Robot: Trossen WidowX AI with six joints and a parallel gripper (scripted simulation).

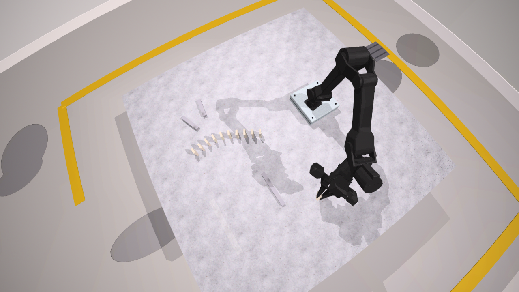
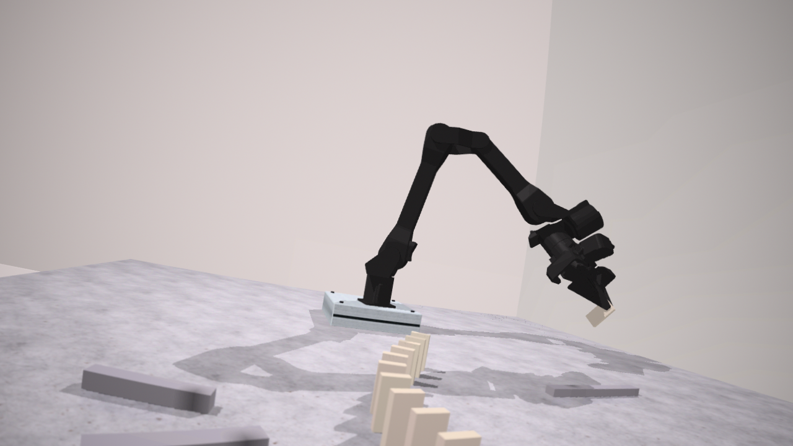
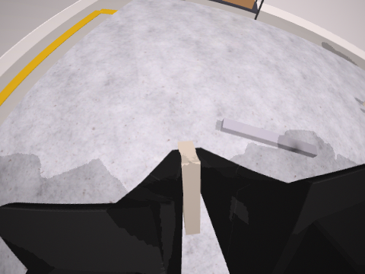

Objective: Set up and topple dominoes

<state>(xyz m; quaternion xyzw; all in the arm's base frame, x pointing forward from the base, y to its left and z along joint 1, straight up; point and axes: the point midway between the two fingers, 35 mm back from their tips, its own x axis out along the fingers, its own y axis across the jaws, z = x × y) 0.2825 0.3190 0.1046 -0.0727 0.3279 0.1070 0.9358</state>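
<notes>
A curved row of several cream dominoes stands upright, from the left-end domino (image 1: pixel 194 151) to the right-end domino (image 1: pixel 260 132). In the exterior view a near domino (image 2: pixel 404 413) of this row stands at the bottom centre. My gripper (image 1: pixel 319 197) (image 2: pixel 608 306) (image 3: pixel 186 156) is shut on a cream domino (image 1: pixel 318 198) (image 2: pixel 598 316) (image 3: pixel 192 202). It holds this domino tilted in the air, well to the right of the row and apart from it. In the wrist view the held domino sticks out between the fingertips. No loose domino shows lying on the table.
A long grey bar (image 1: pixel 273 190) (image 2: pixel 596 392) (image 3: pixel 266 135) lies between the row and my gripper. Two shorter grey bars, one (image 1: pixel 189 123) left and one (image 1: pixel 201 108) right, lie behind the row's left end. The arm's pale base (image 1: pixel 322 115) (image 2: pixel 376 319) stands beyond the row's right end.
</notes>
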